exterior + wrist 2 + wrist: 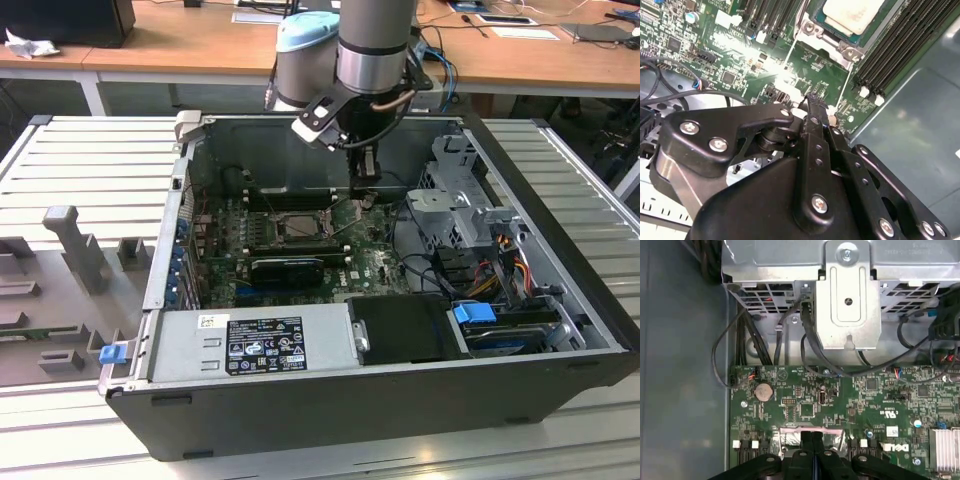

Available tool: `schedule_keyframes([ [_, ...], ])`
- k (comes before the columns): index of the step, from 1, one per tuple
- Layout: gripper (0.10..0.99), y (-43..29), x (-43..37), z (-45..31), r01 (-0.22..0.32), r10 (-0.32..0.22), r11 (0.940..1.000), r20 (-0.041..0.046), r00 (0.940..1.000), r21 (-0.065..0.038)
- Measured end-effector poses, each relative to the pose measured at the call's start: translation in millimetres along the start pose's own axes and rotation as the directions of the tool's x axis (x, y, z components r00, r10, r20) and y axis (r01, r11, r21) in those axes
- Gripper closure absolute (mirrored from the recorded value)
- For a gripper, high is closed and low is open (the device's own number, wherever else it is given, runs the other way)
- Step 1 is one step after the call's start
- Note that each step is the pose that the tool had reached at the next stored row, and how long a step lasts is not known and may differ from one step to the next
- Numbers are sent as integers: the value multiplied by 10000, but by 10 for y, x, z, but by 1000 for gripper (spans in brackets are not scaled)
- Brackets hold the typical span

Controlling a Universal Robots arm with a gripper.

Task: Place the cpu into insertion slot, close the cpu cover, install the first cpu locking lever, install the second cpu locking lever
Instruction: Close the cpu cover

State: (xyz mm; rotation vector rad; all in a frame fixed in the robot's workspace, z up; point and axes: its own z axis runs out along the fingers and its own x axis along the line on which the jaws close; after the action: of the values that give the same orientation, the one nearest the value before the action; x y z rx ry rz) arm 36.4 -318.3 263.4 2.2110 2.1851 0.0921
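Tool (363, 198) is hanging inside the computer case (300, 410), just beside the socket (293, 226) on the green board (372, 262), its 2 fingers (805, 452) pressed together on nothing. The chip (852, 12) is lying in that socket, seemingly under the metal cover (845, 48).

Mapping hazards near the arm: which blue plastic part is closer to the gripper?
The blue tab on the drive, at the exterior view's right. The blue clip on the case's outer corner, at that view's left, lies farther from the gripper.
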Motion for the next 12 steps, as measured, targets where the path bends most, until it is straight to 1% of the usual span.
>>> schedule_keyframes([
  [5,980,79,1,13,-1,1,10000,-2,10000,1],
  [7,980,131,1,23,-1,1,10000,-2,10000,4],
  [8,980,209,2,41,0,0,10000,-2,10000,30],
  [10,980,229,2,68,-1,1,10000,-2,10000,34],
  [12,980,250,1,123,-2,2,10000,-1,10000,35],
])
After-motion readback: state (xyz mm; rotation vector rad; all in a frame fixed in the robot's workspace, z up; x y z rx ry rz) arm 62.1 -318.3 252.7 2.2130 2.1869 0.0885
